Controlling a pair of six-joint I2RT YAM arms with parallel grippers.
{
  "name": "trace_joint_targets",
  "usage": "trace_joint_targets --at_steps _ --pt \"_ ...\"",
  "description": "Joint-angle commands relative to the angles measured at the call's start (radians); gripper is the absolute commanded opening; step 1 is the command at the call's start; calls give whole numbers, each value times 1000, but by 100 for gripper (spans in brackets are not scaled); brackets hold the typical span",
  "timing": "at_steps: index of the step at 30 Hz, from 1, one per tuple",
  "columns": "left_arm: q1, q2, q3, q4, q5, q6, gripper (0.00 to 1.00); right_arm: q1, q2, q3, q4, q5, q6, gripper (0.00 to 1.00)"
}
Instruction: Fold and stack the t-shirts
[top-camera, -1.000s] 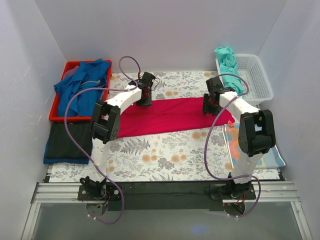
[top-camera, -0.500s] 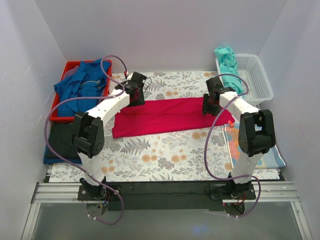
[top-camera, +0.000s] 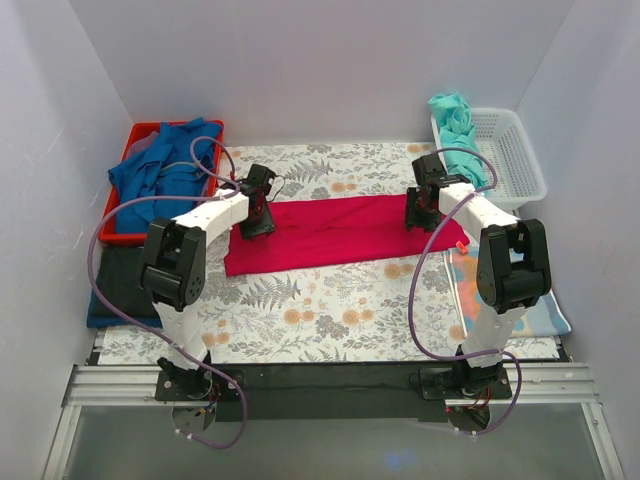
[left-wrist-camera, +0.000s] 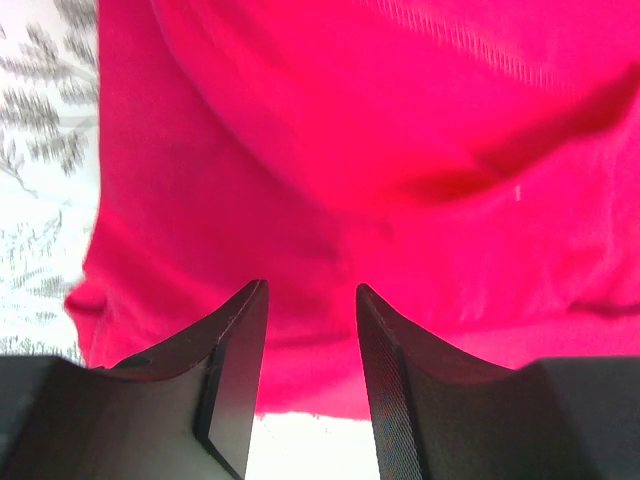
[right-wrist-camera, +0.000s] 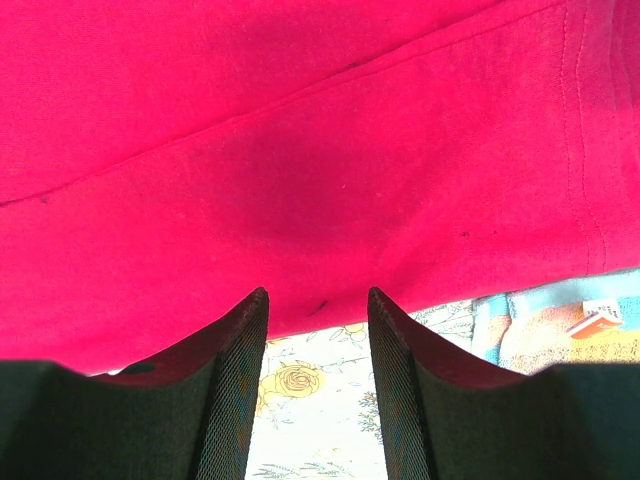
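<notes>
The crimson-pink t-shirt (top-camera: 340, 230) lies as a long folded band across the middle of the flowered table. My left gripper (top-camera: 256, 222) is open and low over its left end; in the left wrist view (left-wrist-camera: 310, 292) the jaws straddle the shirt's (left-wrist-camera: 350, 150) edge with nothing between them. My right gripper (top-camera: 419, 214) is open and low over the right end; in the right wrist view (right-wrist-camera: 317, 296) the jaws frame the shirt's (right-wrist-camera: 300, 130) hem. A teal t-shirt (top-camera: 456, 124) hangs over the white basket. A black folded t-shirt (top-camera: 125, 278) lies on a blue one at the left.
A red bin (top-camera: 112, 232) at the back left holds crumpled blue t-shirts (top-camera: 160, 175). The white basket (top-camera: 515, 155) stands at the back right. The patchwork cloth (top-camera: 520, 300) lies at the right edge, partly under my right arm, and shows in the right wrist view (right-wrist-camera: 545, 335).
My left gripper has moved left along the crimson shirt to its left end, and the arm has swung left. The right arm and the shirt have not moved.
</notes>
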Motion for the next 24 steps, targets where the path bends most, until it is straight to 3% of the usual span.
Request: trace_joint_targets --at_steps 1,24 --pt "30 55 55 66 23 15 38 2 -4 3 4 -5 -12 50" --pt "85 337 446 126 -18 145 37 2 4 14 4 13 -7 50"
